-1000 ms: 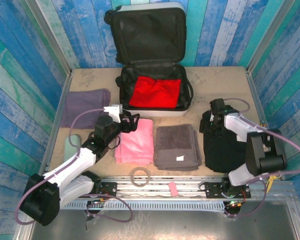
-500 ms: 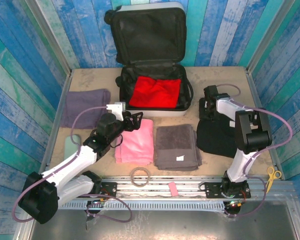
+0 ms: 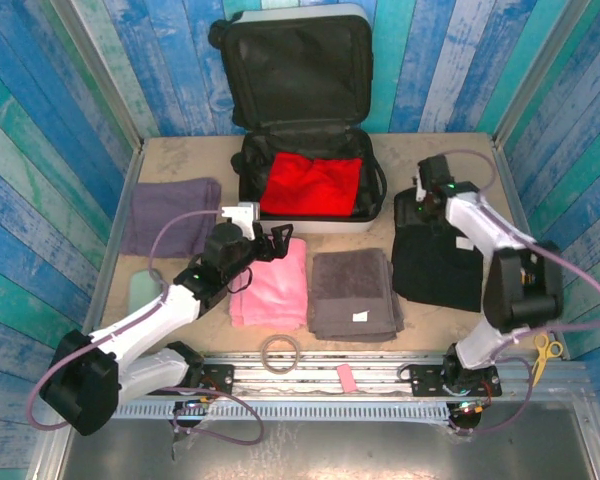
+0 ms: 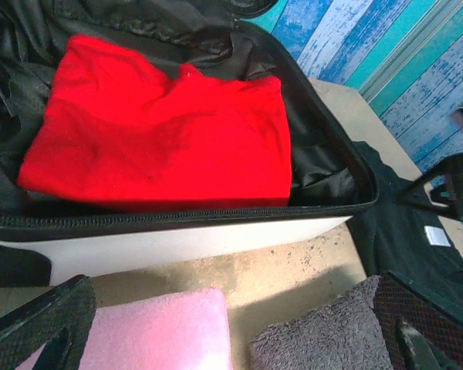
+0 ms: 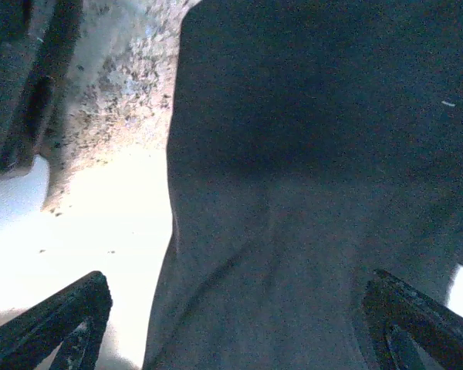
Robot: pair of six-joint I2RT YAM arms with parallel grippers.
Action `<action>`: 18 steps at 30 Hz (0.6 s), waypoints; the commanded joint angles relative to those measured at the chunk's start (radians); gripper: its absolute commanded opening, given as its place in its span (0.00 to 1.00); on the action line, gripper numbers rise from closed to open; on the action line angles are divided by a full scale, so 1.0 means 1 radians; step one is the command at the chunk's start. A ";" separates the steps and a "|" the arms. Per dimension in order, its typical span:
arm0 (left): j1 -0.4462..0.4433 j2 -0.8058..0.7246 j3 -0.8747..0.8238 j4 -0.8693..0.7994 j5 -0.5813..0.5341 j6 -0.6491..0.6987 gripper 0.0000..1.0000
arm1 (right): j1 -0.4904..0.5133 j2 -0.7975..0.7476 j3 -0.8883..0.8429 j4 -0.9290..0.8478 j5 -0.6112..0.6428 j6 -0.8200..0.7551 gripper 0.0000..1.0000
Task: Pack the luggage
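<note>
White luggage [image 4: 177,247] with black lining [image 3: 295,75], red cloth [image 3: 312,185], pink towel [image 3: 272,283], grey towel [image 3: 353,292], purple towel [image 3: 170,215], black garment [image 3: 435,265].

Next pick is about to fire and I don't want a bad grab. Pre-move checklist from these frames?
1. Luggage lid open: ok, it stands upright.
2. Room in the base: ok, the red cloth lies in it and black lining is bare to its right.
3. Left jaws open and empty: ok, spread wide over the far edge of the pink towel.
4. Right jaws open: ok, spread wide over the black garment.
5. Right jaws touching the garment: cannot tell.
6. Pink towel free of the grey towel: ok, bare table between them.
</note>
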 commanded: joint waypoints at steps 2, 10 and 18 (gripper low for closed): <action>-0.007 0.002 0.012 0.032 -0.022 0.032 0.96 | -0.064 -0.171 -0.132 -0.052 -0.065 0.145 0.91; -0.008 0.013 0.000 0.074 0.023 0.066 0.95 | -0.290 -0.418 -0.371 -0.059 -0.277 0.270 1.00; -0.008 0.013 -0.007 0.094 0.048 0.073 0.95 | -0.324 -0.382 -0.483 -0.054 -0.322 0.299 0.95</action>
